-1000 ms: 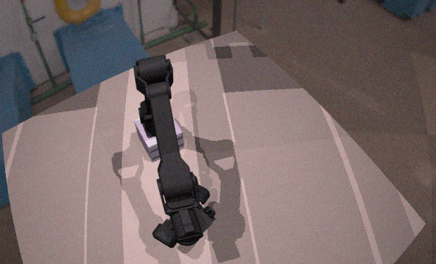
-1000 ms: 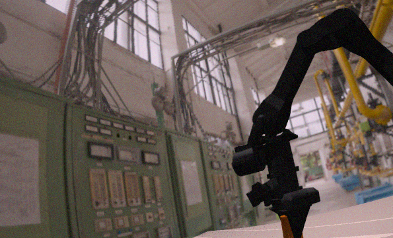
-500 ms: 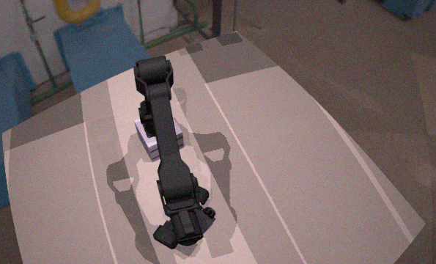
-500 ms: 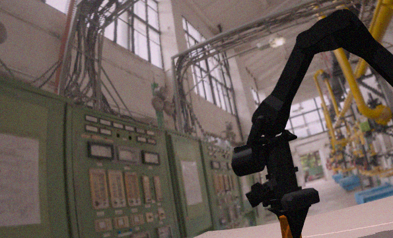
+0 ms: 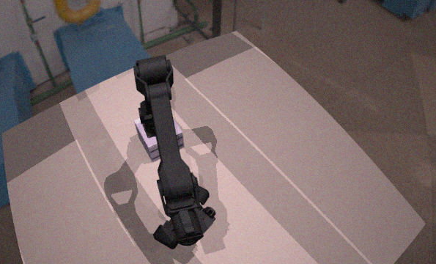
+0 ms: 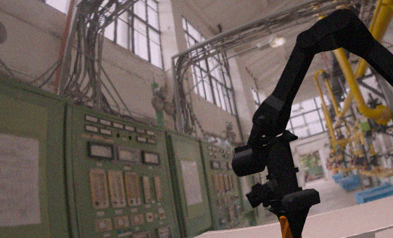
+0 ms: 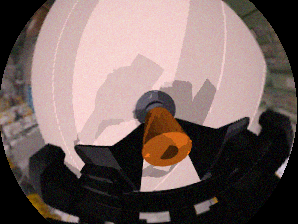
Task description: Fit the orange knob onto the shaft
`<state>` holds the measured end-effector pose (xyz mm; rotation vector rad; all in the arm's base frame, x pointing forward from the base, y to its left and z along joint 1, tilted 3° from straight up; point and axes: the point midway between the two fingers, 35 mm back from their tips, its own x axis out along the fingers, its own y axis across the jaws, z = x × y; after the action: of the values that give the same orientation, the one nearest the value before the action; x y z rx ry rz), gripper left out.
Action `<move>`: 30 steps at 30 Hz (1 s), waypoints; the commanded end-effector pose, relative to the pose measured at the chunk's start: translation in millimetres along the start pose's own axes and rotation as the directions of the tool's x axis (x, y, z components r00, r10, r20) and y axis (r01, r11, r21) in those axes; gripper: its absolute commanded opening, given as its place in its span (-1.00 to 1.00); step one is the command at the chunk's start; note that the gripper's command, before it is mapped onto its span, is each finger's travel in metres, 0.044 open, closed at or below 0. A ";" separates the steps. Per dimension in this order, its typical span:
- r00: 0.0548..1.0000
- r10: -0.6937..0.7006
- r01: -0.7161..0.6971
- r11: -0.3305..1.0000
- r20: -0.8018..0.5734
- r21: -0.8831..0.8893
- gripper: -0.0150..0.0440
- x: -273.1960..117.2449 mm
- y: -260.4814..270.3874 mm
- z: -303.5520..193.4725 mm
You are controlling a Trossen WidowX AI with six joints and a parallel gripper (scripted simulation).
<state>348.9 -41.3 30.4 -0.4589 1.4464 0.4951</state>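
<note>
The orange knob (image 7: 160, 127) (image 6: 284, 225) is between the fingers of my gripper (image 7: 158, 123) (image 6: 291, 229), which is shut on it. In the wrist view its round top faces the camera and carries a dark mark toward one side. The grey round pedestal (image 7: 169, 102) shows just beyond the knob's far end, which overlaps the pedestal's near part in that view. The dark shaft is hidden, and I cannot tell whether the knob touches the shaft or the pedestal. In the top view the arm hides the fingers, the knob and the pedestal. The exterior view cuts off the knob's lower part.
The pale table top (image 5: 276, 110) (image 7: 125, 30) carries bands of shadow. A light box-like block (image 5: 153, 149) stands at the arm's base. In the top view the arm reaches from the base toward the table's near side.
</note>
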 end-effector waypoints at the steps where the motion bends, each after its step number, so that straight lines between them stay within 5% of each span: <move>1: 1.000 0.002 -0.002 1.000 0.002 -0.002 -0.49 -2.8 1.5 -0.8; 12: 1.000 0.002 -0.001 0.978 0.002 -0.210 -0.49 -4.9 -0.7 0.3; 30: 1.000 0.002 -0.001 0.978 0.002 -0.210 -0.49 0.4 -0.6 1.1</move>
<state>349.3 -41.9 30.1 -0.6211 1.4054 0.6500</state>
